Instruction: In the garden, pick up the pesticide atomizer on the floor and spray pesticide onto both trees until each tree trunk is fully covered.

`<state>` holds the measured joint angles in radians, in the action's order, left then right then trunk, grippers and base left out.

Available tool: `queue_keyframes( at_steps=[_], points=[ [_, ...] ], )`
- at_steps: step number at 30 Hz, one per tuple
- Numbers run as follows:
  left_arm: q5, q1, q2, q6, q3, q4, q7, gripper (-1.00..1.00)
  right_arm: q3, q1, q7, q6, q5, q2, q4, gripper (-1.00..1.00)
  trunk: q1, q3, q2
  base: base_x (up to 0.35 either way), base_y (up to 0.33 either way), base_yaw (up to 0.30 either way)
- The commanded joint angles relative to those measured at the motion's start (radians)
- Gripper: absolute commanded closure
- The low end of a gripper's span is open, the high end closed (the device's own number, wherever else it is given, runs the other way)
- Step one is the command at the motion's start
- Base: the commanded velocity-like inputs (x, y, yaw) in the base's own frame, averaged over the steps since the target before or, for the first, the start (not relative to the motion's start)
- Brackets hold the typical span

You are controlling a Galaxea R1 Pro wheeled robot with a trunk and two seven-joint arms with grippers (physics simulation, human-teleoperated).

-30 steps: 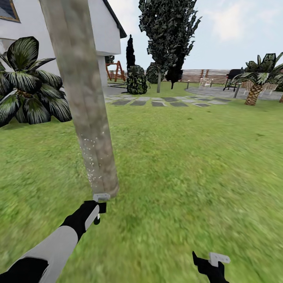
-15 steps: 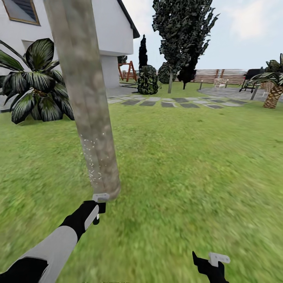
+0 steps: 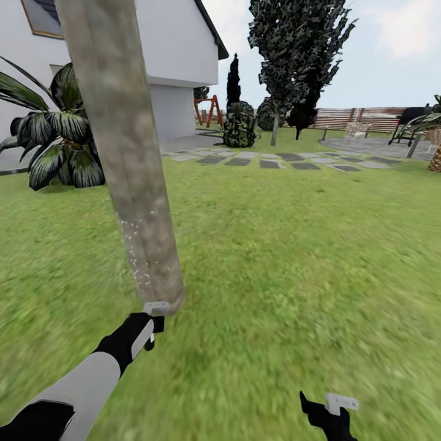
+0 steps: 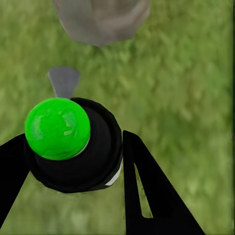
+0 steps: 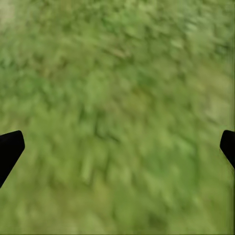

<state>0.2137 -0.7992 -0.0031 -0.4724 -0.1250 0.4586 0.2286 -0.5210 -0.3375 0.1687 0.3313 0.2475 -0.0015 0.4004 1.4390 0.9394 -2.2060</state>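
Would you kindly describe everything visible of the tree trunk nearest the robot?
The tree trunk is a thick, smooth, pale grey-brown mottled column that leans slightly in the head view and stands in the grass. Fine white specks dot its lower part. The left gripper, holding the atomizer, sits close by its base.

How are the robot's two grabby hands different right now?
The left gripper is shut on the pesticide atomizer, a black bottle with a green top; the right gripper is open and holds nothing. The left gripper sits by the near tree trunk; the right gripper hangs over the grass. Both are black.
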Motion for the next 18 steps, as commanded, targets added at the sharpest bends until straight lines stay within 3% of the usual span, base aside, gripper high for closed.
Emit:
queue_keyframes(
  at_steps=[1, 12, 18],
  points=[
    [0.000, 0.000, 0.000, 0.000, 0.000, 0.000, 0.000, 1.00, 0.000, 0.000, 0.000, 0.000, 0.000, 0.000, 0.000, -1.00, 0.000, 0.000, 0.000, 0.254, -0.172, 0.074],
    [0.000, 0.000, -0.002, 0.000, -0.001, 0.000, 0.000, 1.00, 0.001, 0.000, 0.000, 0.000, 0.000, 0.000, -0.002, -1.00, 0.000, 0.000, 0.000, 0.247, -0.178, 0.245],
    [0.000, 0.000, -0.004, 0.000, -0.001, 0.000, 0.000, 1.00, 0.001, 0.000, 0.000, 0.000, 0.000, 0.000, -0.001, -1.00, 0.000, 0.000, 0.000, 0.075, -0.255, 0.027]
  ],
)
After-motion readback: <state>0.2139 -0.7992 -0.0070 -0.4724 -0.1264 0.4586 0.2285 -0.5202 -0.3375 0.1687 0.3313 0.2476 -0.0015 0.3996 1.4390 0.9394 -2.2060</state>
